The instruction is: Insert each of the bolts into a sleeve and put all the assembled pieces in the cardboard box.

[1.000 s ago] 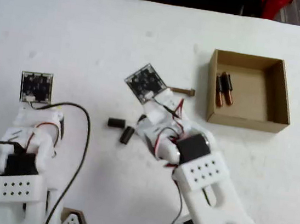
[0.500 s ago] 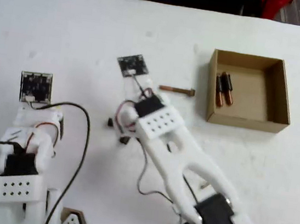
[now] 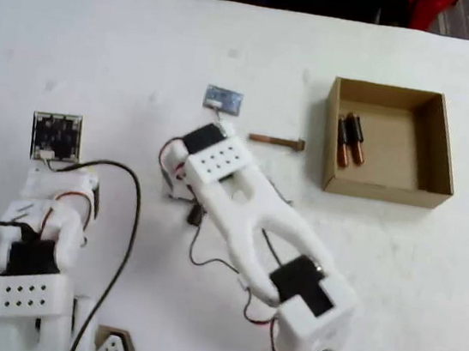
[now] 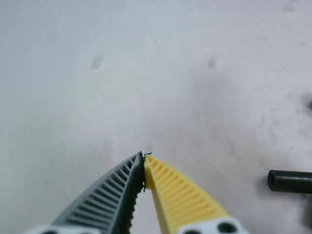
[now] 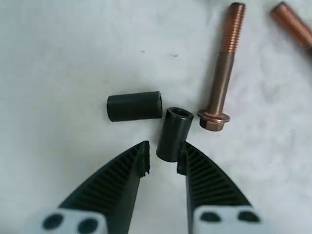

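Two black sleeves lie on the white table in the right wrist view: one [image 5: 135, 106] on its side, the other [image 5: 173, 134] end-on, its near end just between the tips of my open right gripper [image 5: 163, 158]. A copper bolt [image 5: 219, 73] lies beside them, and another bolt [image 5: 292, 22] is at the frame's corner. From above, the right arm [image 3: 218, 169] covers one of the sleeves, with one bolt [image 3: 275, 141] beyond it. My left gripper [image 4: 144, 161] is shut on nothing over bare table, and a sleeve [image 4: 290, 181] lies off to its side.
The cardboard box [image 3: 436, 141] sits at the right of the table with two assembled pieces [image 3: 350, 139] inside along its left wall. The left arm [image 3: 36, 236] stays at the near left, its black cable looping beside it.
The right arm has swung left and stretched out over the two sleeves, hiding one of them from above. The left arm has not moved.
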Tool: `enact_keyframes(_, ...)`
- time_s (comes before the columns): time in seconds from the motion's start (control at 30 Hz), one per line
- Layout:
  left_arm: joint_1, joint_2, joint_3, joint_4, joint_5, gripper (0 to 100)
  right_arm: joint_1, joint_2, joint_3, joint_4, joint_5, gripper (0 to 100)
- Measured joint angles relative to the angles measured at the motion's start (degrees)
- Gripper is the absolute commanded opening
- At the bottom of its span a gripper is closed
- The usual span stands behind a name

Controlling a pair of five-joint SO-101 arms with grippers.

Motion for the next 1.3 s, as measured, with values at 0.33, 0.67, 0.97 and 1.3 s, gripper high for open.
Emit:
enact_keyframes(0.33,0.0,0.0,0.0,0.0,0.0,4,0.4,7.3,-3.7,0.0,-5.5,8.4)
enact_keyframes(0.67,0.0,0.0,0.0,0.0,0.0,4,1.7,12.1,-4.6,-0.4,-5.7,8.4)
enact_keyframes(0.97,0.0,0.0,0.0,0.0,0.0,4,1.6,14.7,-6.3,-0.3,-5.7,1.3)
enact_keyframes(1.3,0.0,0.0,0.0,0.0,0.0,4,1.7,14.9,-7.7,3.3,-4.7,1.6)
